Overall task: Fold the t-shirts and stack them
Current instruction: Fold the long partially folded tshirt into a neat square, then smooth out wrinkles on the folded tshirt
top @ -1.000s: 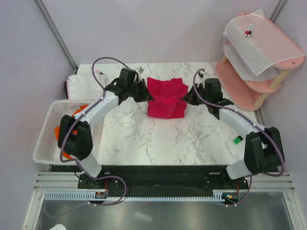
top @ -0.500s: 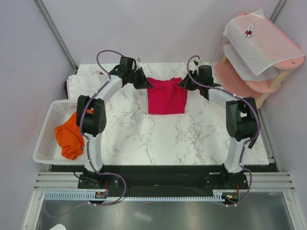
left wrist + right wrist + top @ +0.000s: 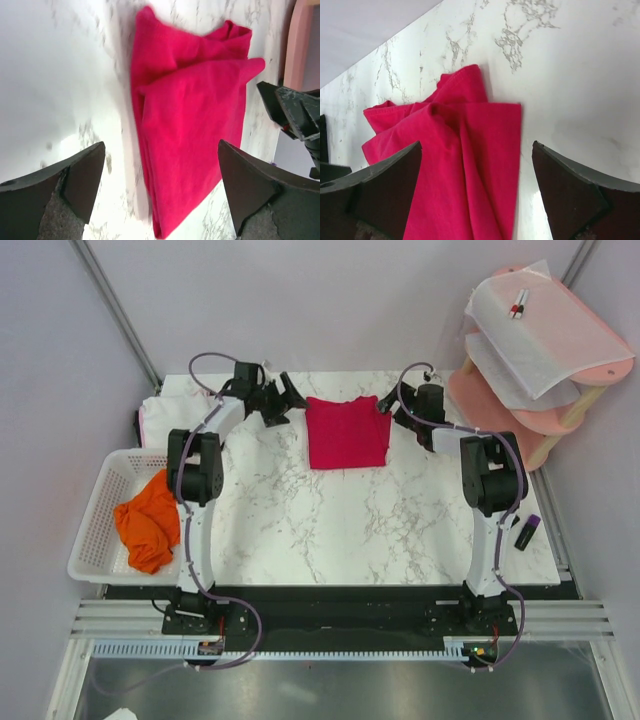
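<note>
The crimson-red t-shirt [image 3: 347, 432] lies folded in a flat rectangle at the back middle of the marble table [image 3: 340, 530]. My left gripper [image 3: 287, 401] stands open just off its left edge, and my right gripper [image 3: 389, 409] stands open just off its right edge; neither holds cloth. In the left wrist view the red t-shirt [image 3: 195, 115] lies ahead of the open left gripper [image 3: 160, 144]. The right wrist view shows the red t-shirt [image 3: 460, 165] between and beyond the spread fingers of the right gripper [image 3: 476, 145]. An orange t-shirt [image 3: 147, 520] lies in the basket. A white t-shirt [image 3: 165, 416] lies at the back left.
A white mesh basket [image 3: 98, 502] sits at the table's left edge. A pink three-tier shelf [image 3: 520, 415] draped with thin white sheets stands at the back right. A small dark purple object [image 3: 527, 532] lies near the right edge.
Both grippers opened and let go of the red t-shirt, then drew back a little to its sides. The shirt now lies flatter and farther back.
</note>
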Available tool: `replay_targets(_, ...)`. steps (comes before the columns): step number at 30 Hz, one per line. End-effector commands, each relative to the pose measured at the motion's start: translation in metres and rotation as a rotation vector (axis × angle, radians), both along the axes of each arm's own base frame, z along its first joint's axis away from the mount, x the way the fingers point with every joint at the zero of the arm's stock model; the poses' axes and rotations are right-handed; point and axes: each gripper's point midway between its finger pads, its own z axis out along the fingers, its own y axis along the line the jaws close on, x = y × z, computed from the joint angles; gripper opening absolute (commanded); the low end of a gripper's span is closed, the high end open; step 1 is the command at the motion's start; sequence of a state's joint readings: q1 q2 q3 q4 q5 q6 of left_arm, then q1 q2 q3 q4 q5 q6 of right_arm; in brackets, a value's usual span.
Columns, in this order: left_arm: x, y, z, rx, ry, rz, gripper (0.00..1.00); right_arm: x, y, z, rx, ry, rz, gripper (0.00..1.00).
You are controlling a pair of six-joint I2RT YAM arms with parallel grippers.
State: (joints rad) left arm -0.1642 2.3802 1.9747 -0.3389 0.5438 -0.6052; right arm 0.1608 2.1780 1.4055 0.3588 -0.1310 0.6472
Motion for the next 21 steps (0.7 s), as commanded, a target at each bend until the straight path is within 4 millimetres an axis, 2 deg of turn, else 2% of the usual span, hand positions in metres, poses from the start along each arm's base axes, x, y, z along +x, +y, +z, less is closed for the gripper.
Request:
replay_targets(1,-0.019,-0.002,0.074,-0.022,-0.227,-0.01,1.0,-0.01,-0.008,0.078,0.003,-0.188,-0.043,0.98)
replay_targets(4,-0.048,-0.005,0.082,-0.072,-0.255,-0.028,1.0,-0.027,-0.003,0.074,0.01,-0.16,-0.002,0.98)
replay_targets(7,-0.067,-0.011,0.069,-0.077,-0.225,-0.042,0.99,-0.033,0.002,0.058,0.01,-0.11,0.036,0.98)
replay_targets(11,-0.085,-0.019,0.041,-0.059,-0.157,-0.055,0.98,-0.035,0.008,0.031,0.018,-0.045,0.064,0.98)
replay_targets(15,-0.096,-0.024,0.022,-0.06,-0.108,-0.069,0.96,-0.027,0.016,0.007,0.025,-0.012,0.096,0.98)
replay_targets(21,-0.106,-0.026,0.009,-0.046,-0.09,-0.085,0.95,-0.007,0.023,0.007,0.041,-0.06,0.114,0.89)
